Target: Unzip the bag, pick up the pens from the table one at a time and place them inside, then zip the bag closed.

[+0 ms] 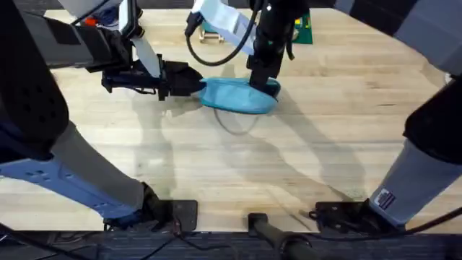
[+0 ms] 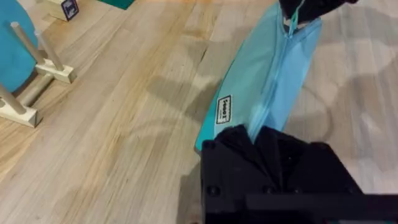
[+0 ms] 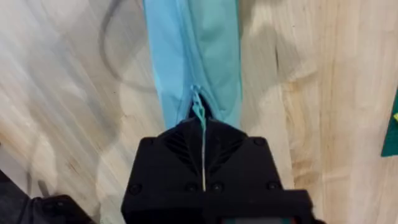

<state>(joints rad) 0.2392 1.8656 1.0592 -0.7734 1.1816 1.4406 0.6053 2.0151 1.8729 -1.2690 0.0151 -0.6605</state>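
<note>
The turquoise bag [image 1: 238, 97] lies across the table [image 1: 303, 166] a little behind its middle. My left gripper [image 1: 193, 81] is shut on the bag's left end; in the left wrist view the bag [image 2: 273, 81] stretches away from my black fingers [image 2: 249, 140]. At the bag's right end my right gripper [image 1: 264, 85] is shut on the zipper pull [image 3: 199, 111], with the bag [image 3: 186, 50] and its zipper line running away from it. The left wrist view also shows the right gripper [image 2: 305, 9] on the pull at the far end. The pens are out of view.
A round teal disc [image 2: 11, 53] on a wooden stand [image 2: 46, 68] sits behind the left gripper, with a small wooden block [image 2: 65, 7] beyond it. A green item [image 1: 302, 30] and a wooden piece [image 1: 211, 35] lie at the table's back edge.
</note>
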